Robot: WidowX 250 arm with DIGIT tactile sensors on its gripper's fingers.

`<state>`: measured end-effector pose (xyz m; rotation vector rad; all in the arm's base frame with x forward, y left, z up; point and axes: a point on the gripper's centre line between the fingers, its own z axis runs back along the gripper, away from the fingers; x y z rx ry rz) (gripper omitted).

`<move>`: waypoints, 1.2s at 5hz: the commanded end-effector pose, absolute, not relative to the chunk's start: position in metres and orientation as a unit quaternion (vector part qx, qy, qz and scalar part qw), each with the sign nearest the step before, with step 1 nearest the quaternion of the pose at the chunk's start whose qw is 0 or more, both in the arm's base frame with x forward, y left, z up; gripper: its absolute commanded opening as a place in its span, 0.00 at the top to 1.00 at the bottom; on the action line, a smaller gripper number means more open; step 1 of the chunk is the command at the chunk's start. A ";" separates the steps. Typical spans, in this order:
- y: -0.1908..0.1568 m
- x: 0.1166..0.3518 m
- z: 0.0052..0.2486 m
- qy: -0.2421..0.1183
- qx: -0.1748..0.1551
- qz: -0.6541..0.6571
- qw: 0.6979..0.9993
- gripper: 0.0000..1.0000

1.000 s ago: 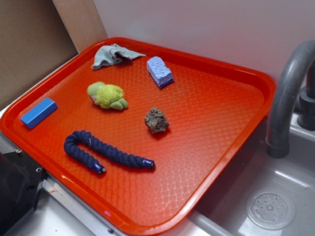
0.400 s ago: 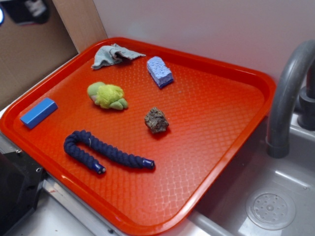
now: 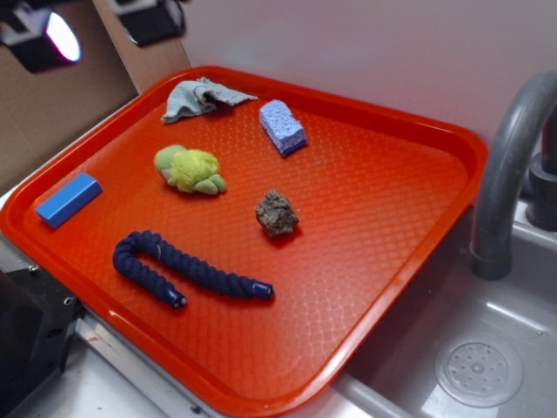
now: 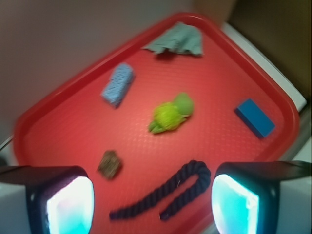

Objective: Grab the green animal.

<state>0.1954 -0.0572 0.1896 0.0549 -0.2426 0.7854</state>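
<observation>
The green animal (image 3: 190, 171) is a fuzzy yellow-green plush lying on the left half of the red tray (image 3: 392, 183). In the wrist view the green animal (image 4: 170, 113) lies near the middle of the tray (image 4: 219, 73), far below and ahead of my fingers. My gripper (image 3: 96, 26) hangs high over the tray's far left corner, well apart from the plush. Seen from the wrist, the gripper (image 4: 153, 204) is open, its two lit fingertips wide apart and holding nothing.
On the tray also lie a grey-green rag (image 3: 202, 97), a blue sponge (image 3: 283, 127), a brown rock (image 3: 277, 213), a blue block (image 3: 69, 199) and a dark blue rope (image 3: 183, 270). A grey faucet (image 3: 509, 174) and sink (image 3: 479, 366) stand at the right.
My gripper has come into the exterior view at the top left and moved rightward. Nothing on the tray has shifted.
</observation>
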 end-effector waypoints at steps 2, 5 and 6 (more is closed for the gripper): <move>0.003 0.231 0.125 -0.098 0.014 0.547 0.831 0.00; 0.020 0.242 0.042 -0.019 -0.121 0.572 0.811 0.00; 0.022 0.241 0.025 -0.001 -0.129 0.573 0.809 0.00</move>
